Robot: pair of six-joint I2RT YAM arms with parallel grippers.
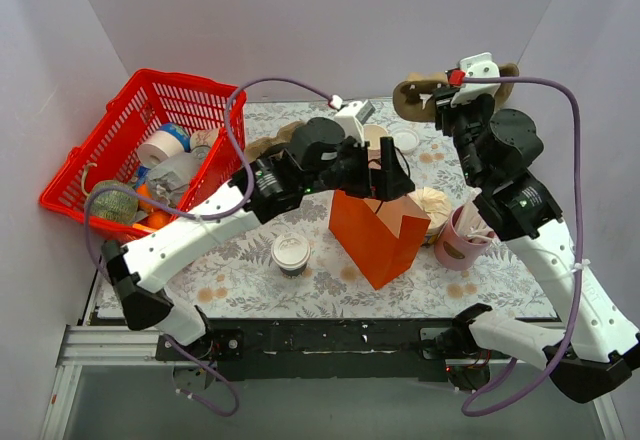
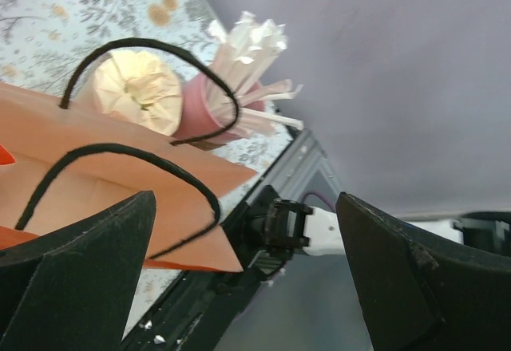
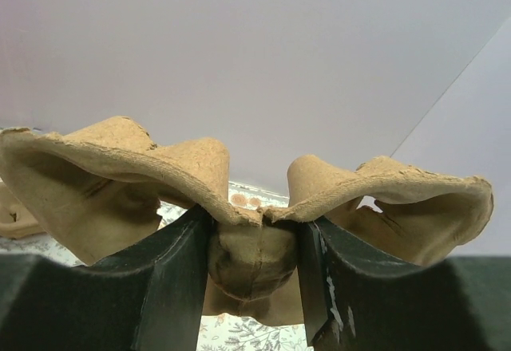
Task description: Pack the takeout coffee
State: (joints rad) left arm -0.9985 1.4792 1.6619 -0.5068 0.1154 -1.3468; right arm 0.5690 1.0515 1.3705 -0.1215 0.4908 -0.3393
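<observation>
Two steps seemingly remain, carrier and bag: the takeout coffee [image 1: 291, 253] stands ungrasped on the table [image 1: 240, 272] beside the orange paper bag [image 1: 375, 238], the left gripper [image 2: 247, 207] spread and empty above its handles, the right gripper [image 3: 255, 247] clamped on a raised pulp cup carrier [image 3: 160, 159].

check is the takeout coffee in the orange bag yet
Out: the takeout coffee stands on the table beside the orange bag.
</observation>
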